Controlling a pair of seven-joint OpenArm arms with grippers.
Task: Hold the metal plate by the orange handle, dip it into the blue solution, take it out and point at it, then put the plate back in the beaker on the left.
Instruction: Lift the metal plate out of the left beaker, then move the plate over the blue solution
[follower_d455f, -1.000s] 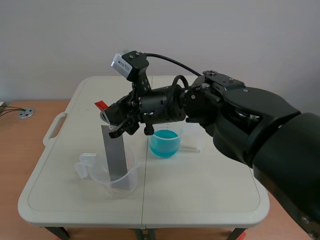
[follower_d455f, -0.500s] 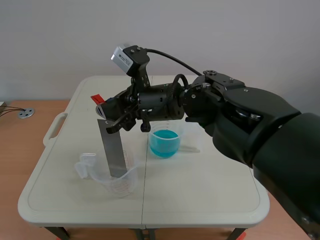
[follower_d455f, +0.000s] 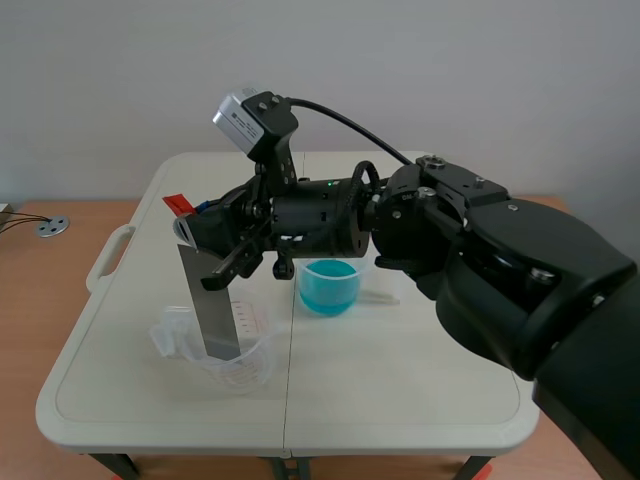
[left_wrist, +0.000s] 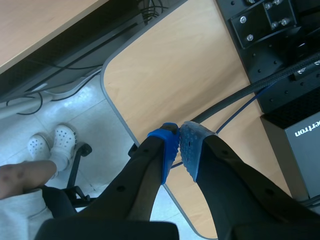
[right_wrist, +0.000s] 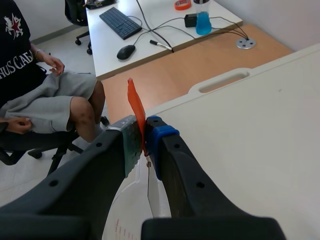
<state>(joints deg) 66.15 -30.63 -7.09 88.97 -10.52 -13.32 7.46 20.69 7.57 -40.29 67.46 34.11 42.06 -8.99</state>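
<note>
The grey metal plate (follower_d455f: 208, 300) stands tilted, its lower end inside the clear left beaker (follower_d455f: 238, 358). My right gripper (follower_d455f: 197, 232) reaches in from the right and is shut on the plate's orange handle (follower_d455f: 178, 203). The right wrist view shows the handle (right_wrist: 135, 107) pinched between the fingers of that gripper (right_wrist: 144, 132), with the beaker's rim (right_wrist: 125, 220) below. The beaker of blue solution (follower_d455f: 328, 285) sits right of the plate, near the table's middle. My left gripper (left_wrist: 178, 145) is shut on nothing, away from the table over a wooden desk.
The white folding table (follower_d455f: 400, 380) has a carry slot (right_wrist: 220, 80) at its left edge. A person (right_wrist: 45, 100) sits beyond it beside a desk with a keyboard (right_wrist: 120, 22). Black equipment (left_wrist: 280, 60) lies on the wooden desk (left_wrist: 190, 75).
My right gripper has moved left and slightly up with the handle. The plate's top leans further left while its lower end stays in the left beaker.
</note>
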